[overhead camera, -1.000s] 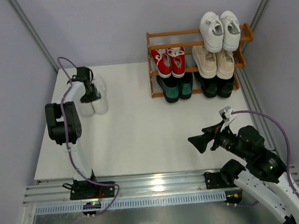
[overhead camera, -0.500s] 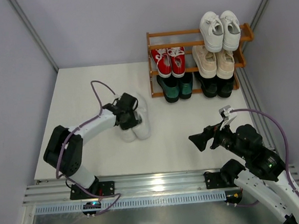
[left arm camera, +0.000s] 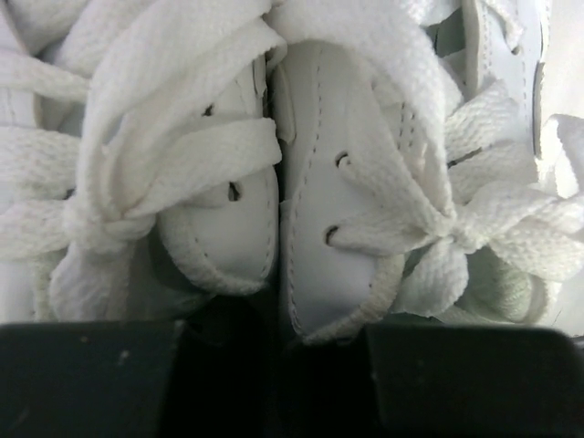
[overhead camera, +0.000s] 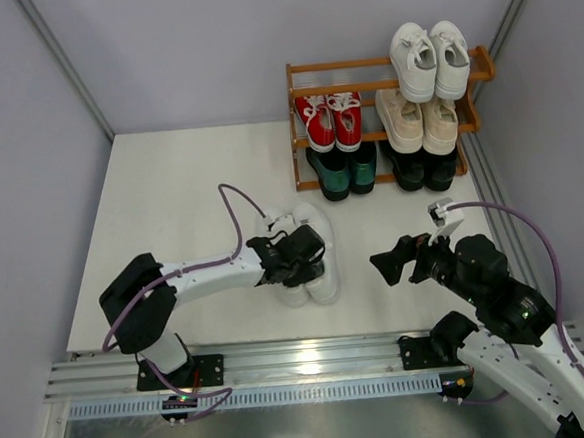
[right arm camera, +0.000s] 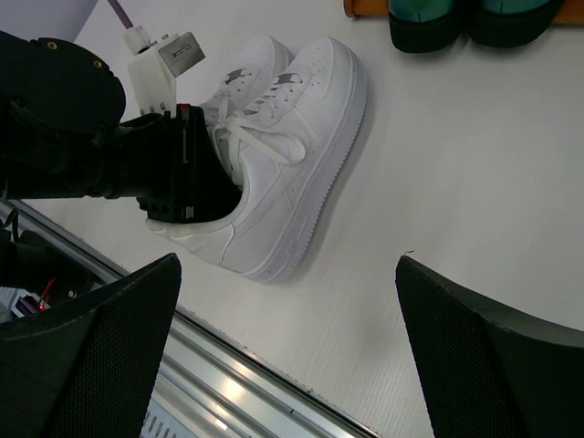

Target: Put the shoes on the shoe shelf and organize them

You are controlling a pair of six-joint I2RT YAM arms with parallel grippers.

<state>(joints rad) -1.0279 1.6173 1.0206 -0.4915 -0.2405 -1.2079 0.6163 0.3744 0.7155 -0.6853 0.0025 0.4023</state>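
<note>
A pair of white lace-up sneakers (overhead camera: 315, 224) stands side by side on the table in front of the shoe shelf (overhead camera: 307, 70), near the front edge. My left gripper (overhead camera: 299, 258) is shut on the pair, its fingers (left arm camera: 465, 379) reaching into the openings and pinching the touching inner walls together. The right wrist view shows the same pair (right arm camera: 297, 155) with the left gripper (right arm camera: 187, 178) at its heel end. My right gripper (overhead camera: 391, 263) hangs open to the right of the pair, nothing between its fingers (right arm camera: 493, 365).
The shelf holds white sneakers (overhead camera: 429, 57) on top, red sneakers (overhead camera: 328, 119) and cream shoes (overhead camera: 417, 120) in the middle, dark green loafers (overhead camera: 344, 170) and black loafers (overhead camera: 424, 170) at the bottom. The top tier's left half is bare. A metal rail (overhead camera: 312, 358) runs along the front edge.
My left arm has carried the white sneaker pair from the table's far left to its front middle. The right gripper has barely moved and stays open.
</note>
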